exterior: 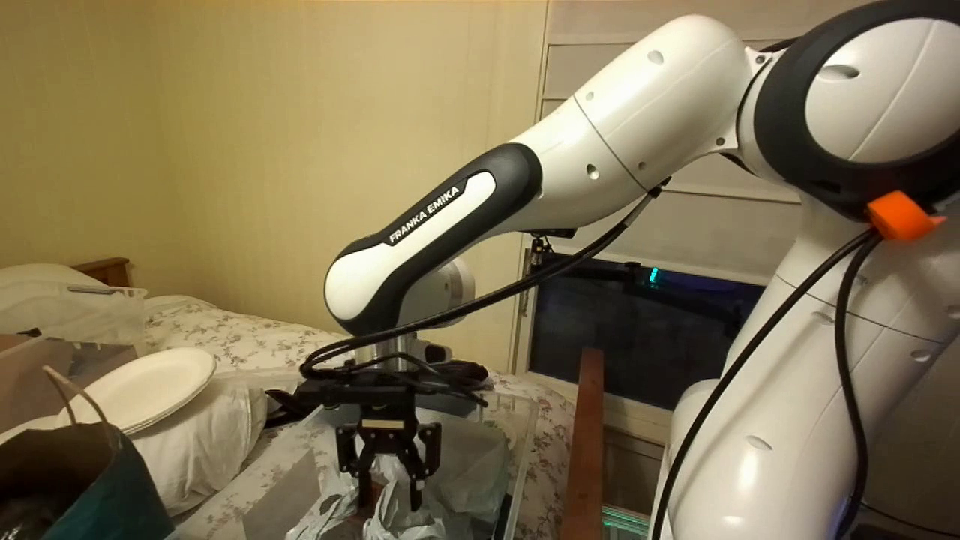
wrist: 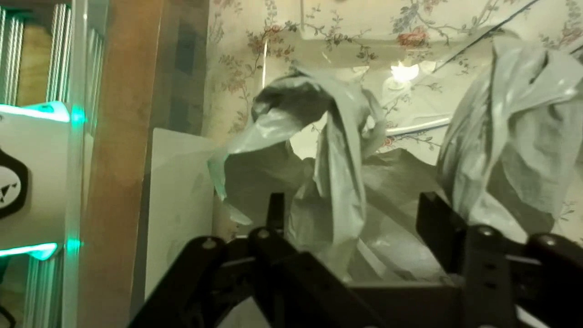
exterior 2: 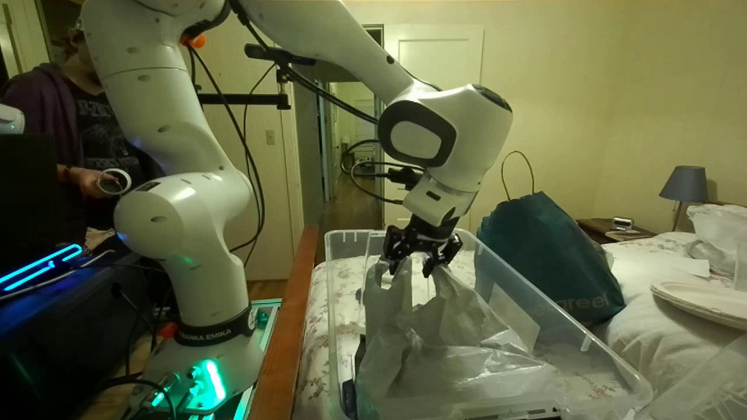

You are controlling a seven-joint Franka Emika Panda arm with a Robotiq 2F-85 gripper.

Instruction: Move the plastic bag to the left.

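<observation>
A crumpled whitish-grey plastic bag (exterior 2: 467, 370) with raised handle loops stands inside a clear plastic bin (exterior 2: 575, 344). It shows partly at the bottom of an exterior view (exterior: 401, 517) and fills the middle of the wrist view (wrist: 341, 191). My gripper (exterior 2: 411, 269) points down over the bag with its fingers apart. It also shows in an exterior view (exterior: 391, 495). In the wrist view, a strip of the bag rises between the open fingers (wrist: 353, 205), and another handle loop lies beside the right finger. The fingertips are at the height of the handles.
A dark green bag (exterior 2: 548, 251) with a loop handle stands beside the bin. A stack of white plates (exterior: 157, 386) lies on the bed beyond. A wooden rail (exterior 2: 292, 315) runs between the bin and the robot base. A person (exterior 2: 81, 111) stands behind the robot.
</observation>
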